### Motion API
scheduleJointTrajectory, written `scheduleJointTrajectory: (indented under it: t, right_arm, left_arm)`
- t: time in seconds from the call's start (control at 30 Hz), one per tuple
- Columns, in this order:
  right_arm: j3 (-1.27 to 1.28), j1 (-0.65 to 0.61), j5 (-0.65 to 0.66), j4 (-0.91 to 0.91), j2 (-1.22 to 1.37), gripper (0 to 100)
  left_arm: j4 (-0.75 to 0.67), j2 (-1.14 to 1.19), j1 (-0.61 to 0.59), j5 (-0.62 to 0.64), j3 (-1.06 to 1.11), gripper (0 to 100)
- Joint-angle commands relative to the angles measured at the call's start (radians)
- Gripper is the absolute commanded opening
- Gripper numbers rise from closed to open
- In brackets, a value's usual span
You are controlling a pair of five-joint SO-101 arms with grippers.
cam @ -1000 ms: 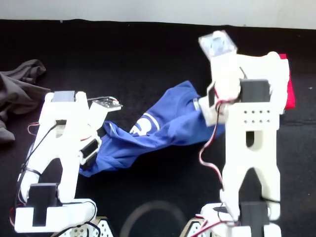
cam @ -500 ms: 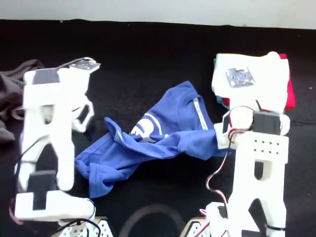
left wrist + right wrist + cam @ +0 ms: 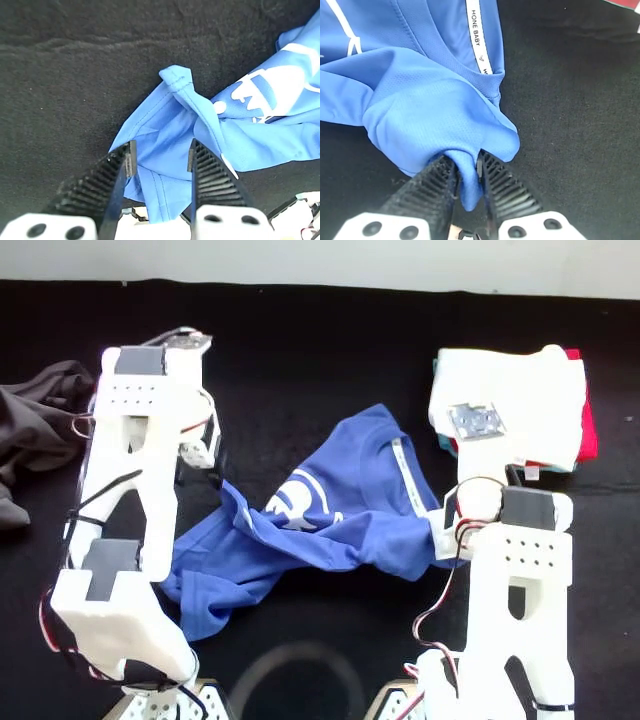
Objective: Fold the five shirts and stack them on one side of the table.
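Here, your right hand [image 3: 466, 176] pinches a bunched fold of the crumpled blue mesh shirt [image 3: 420, 95], while your left hand [image 3: 160, 156] stands open above its hemmed corner.

Small repeated dark lettering on white neck tape [image 3: 476, 30] of blue shirt [image 3: 420, 110]; white chest emblem [image 3: 285, 505] illegible.

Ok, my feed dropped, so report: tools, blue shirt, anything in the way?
Left tool open over one end of blue shirt. Right tool shut on its other end. Shirt crumpled mid-table, unfolded. Grey shirt and white-topped pile at the table's sides, clear.
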Motion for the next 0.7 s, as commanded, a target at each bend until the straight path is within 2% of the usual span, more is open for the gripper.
scheduleJointTrajectory:
  t: [0.0,0.37,0.67]
  right_arm:
    - [0.002,0.008,-0.009,-0.018,-0.024,0.6]
    - [0.002,0.008,-0.009,-0.010,-0.024,0.6]
    - [0.002,0.007,-0.006,-0.018,-0.024,0.6]
  left_arm:
    - [0.011,0.015,0.030,0.012,-0.038,18]
    - [0.009,0.321,0.061,0.087,-0.228,18]
    - [0.069,0.444,0.061,0.089,-0.401,18]
